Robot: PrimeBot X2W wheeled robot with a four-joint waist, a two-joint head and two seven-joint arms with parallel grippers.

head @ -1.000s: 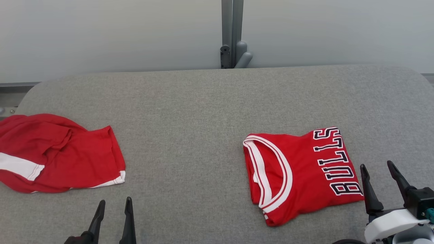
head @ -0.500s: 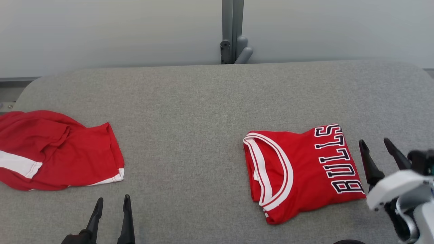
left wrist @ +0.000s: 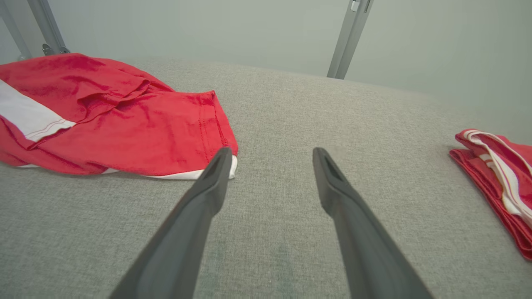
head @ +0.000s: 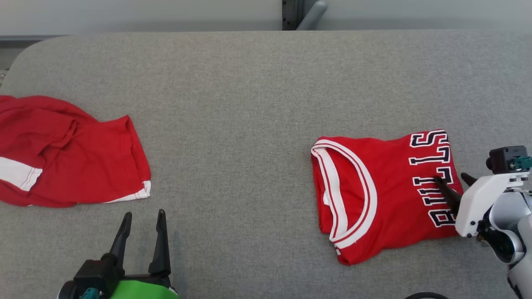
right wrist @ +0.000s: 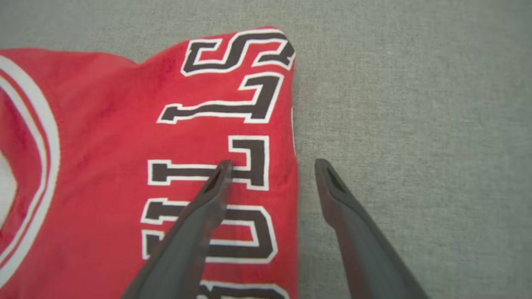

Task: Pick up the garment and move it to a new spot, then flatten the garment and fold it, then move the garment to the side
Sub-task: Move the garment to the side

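Note:
A folded red jersey (head: pixel 374 195) with white trim and black "BULLS" lettering lies on the right part of the grey padded table (head: pixel 249 104). My right gripper (head: pixel 452 178) hovers open over the jersey's right edge. In the right wrist view one finger is over the jersey (right wrist: pixel 104 145) lettering and the other over bare table, so the right gripper (right wrist: pixel 273 164) straddles that edge. At the near left, my left gripper (head: pixel 144 212) stands open with nothing in it. The left wrist view has the left gripper (left wrist: pixel 272 150) above bare table, with the jersey (left wrist: pixel 494 174) far to its right.
A crumpled red garment (head: pixel 70 153) with a white stripe lies at the table's left end, and its hem (left wrist: pixel 216 137) is just beyond my left fingertips. A grey metal post (head: pixel 299 8) rises behind the table's far edge, against a pale wall.
The head camera has tilted down, so the whole picture shifted. My right gripper has come down and moved in over the jersey's right edge, still open. The left gripper has moved only a little.

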